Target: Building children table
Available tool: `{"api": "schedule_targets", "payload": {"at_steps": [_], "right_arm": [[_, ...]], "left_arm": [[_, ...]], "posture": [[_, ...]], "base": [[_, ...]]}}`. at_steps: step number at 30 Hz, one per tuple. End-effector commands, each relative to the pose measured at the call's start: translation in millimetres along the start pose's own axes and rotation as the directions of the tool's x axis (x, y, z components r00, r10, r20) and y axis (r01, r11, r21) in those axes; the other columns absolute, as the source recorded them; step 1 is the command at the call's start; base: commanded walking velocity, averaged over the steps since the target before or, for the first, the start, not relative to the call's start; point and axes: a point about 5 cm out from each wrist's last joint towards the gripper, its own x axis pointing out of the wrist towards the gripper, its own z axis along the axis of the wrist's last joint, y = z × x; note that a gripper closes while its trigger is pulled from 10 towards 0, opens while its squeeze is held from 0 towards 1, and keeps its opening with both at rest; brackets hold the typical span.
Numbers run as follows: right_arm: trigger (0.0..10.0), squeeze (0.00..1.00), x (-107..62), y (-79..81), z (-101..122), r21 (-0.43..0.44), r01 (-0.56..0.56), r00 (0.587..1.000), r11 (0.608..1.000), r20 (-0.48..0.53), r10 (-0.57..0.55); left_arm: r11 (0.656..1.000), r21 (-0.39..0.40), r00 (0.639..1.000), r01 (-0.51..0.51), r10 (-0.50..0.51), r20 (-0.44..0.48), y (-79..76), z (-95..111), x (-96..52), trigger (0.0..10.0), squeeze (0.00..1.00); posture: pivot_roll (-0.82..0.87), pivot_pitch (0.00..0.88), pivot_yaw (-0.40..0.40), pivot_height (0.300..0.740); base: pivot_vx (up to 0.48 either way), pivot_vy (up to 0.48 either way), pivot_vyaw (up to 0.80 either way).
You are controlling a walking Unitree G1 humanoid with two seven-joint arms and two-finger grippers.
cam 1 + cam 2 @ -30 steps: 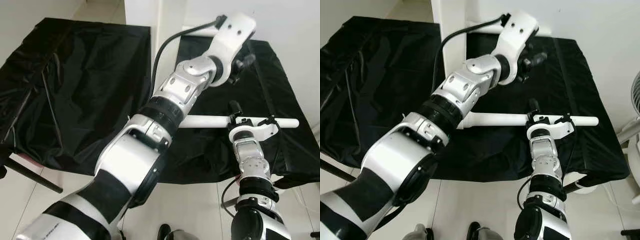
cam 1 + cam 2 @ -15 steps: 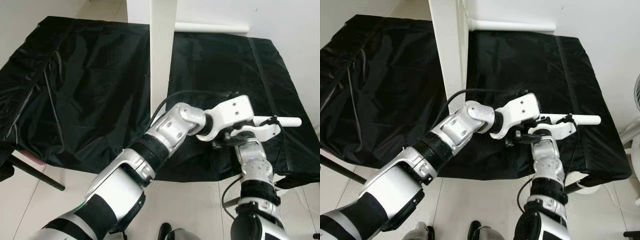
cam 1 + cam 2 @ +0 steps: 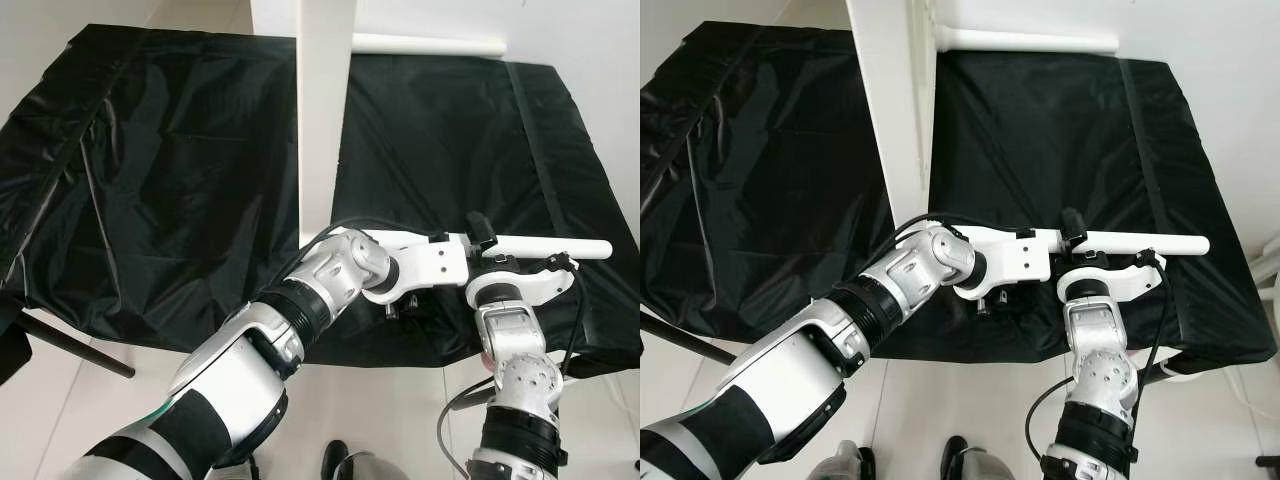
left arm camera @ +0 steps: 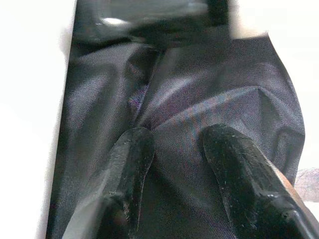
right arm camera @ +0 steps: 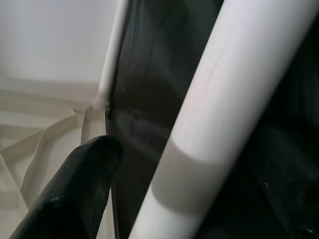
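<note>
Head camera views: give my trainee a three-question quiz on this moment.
1. True or false: the right end effector holds the long white round table leg.
2. What covers the work surface?
3. The left end effector is: A) over the black cloth, fingers apart; B) gripping the second white round leg at the far edge.

Key: 1 false; 2 black cloth; 3 A.

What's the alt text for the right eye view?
The right gripper is open at a long white cylindrical table leg level above a black plastic sheet, with the left gripper reaching across just below it. An upright white panel stands behind.
</note>
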Motion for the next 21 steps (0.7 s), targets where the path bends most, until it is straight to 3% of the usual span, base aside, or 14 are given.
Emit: {"api": "schedule_targets", "payload": {"at_steps": [1, 5, 10, 15, 20, 21], "right_arm": [[10.0, 0.00, -10.9, -1.3, -5.1, 0.029, 0.015, 1.000, 0.999, -0.025, -0.014], [10.0, 0.00, -26.5, 6.3, -5.7, 0.042, -0.016, 0.999, 0.999, -0.037, 0.018], [10.0, 0.00, -59.5, 18.0, -1.2, 0.048, -0.069, 0.996, 0.996, -0.047, 0.071], [10.0, 0.00, -64.6, 19.5, 2.1, 0.037, -0.071, 0.997, 0.997, -0.041, 0.072], [10.0, 0.00, -68.6, 25.3, 9.3, -0.059, -0.096, 0.995, 0.994, -0.031, 0.094], [10.0, 0.00, -66.0, 29.3, 16.5, -0.160, -0.104, 0.994, 0.982, 0.003, 0.106]], "left_arm": [[0.967, -0.003, 0.967, -0.253, 0.253, -0.012, 14.7, -1.7, -1.3, 10.0, 0.00], [0.959, -0.004, 0.959, -0.285, 0.285, -0.005, 21.3, 1.6, -3.5, 10.0, 0.00], [0.943, 0.002, 0.943, -0.332, 0.332, 0.003, 33.7, 9.4, -9.2, 10.0, 0.00], [0.938, -0.001, 0.938, -0.346, 0.346, 0.001, 36.6, 8.5, -11.2, 10.0, 0.00], [0.934, -0.008, 0.934, -0.357, 0.357, 0.001, 39.3, 6.3, -13.7, 10.0, 0.00], [0.933, -0.019, 0.933, -0.359, 0.359, 0.010, 40.5, 5.6, -15.8, 10.0, 0.00]], "posture": [[0.08, 0.189, -0.003, 0.740], [0.06, 0.191, 0.004, 0.740], [0.04, 0.193, 0.011, 0.740], [0.04, 0.192, 0.015, 0.740], [0.04, 0.192, 0.018, 0.740], [0.04, 0.192, 0.024, 0.740]], "base": [[0.000, 0.000, 0.00], [0.000, 0.000, 0.00], [0.000, 0.000, 0.00], [0.000, 0.000, 0.00], [0.000, 0.000, 0.00], [0.000, 0.000, 0.00]]}}
